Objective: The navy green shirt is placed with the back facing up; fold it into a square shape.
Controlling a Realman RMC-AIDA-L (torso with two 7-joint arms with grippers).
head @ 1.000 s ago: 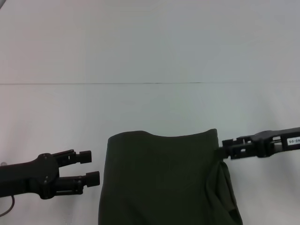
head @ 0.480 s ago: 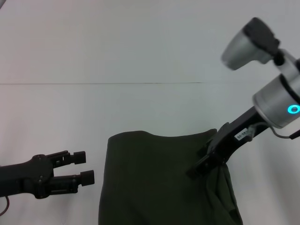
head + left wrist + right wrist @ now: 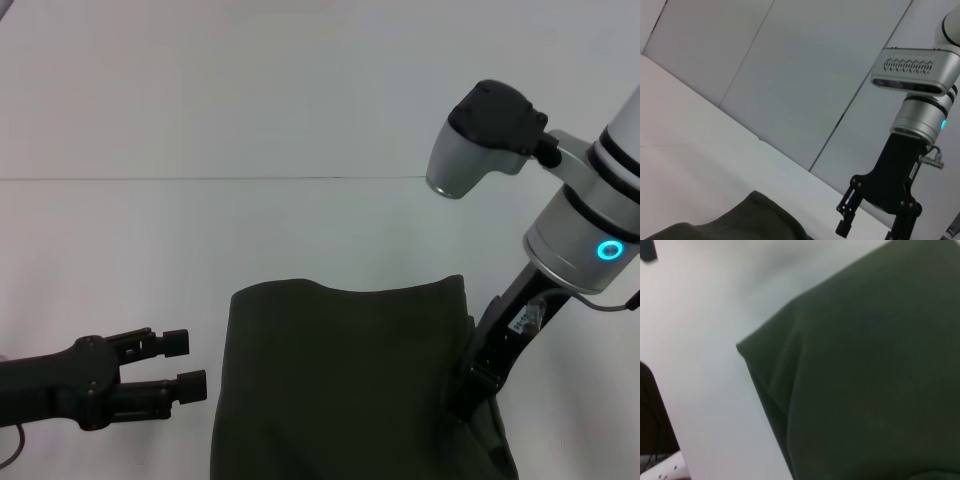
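Observation:
The navy green shirt (image 3: 340, 380) lies folded on the white table at the near centre, plain side up, with its right side bunched into a loose fold. It also shows in the left wrist view (image 3: 740, 220) and fills most of the right wrist view (image 3: 865, 390). My right gripper (image 3: 458, 400) points steeply down at the shirt's right edge. In the left wrist view this right gripper (image 3: 872, 232) has its fingers apart with nothing between them. My left gripper (image 3: 190, 362) hovers open just left of the shirt's left edge, apart from the cloth.
The white table (image 3: 300, 100) stretches far back, with a thin seam line (image 3: 300, 178) across it. The right arm's silver elbow (image 3: 480, 140) hangs over the right side. In the right wrist view the table's edge and dark clutter (image 3: 652, 430) show beyond it.
The right arm has swung up and turned, so its gripper now points down at the shirt's right edge instead of reaching in level. The left gripper has barely shifted.

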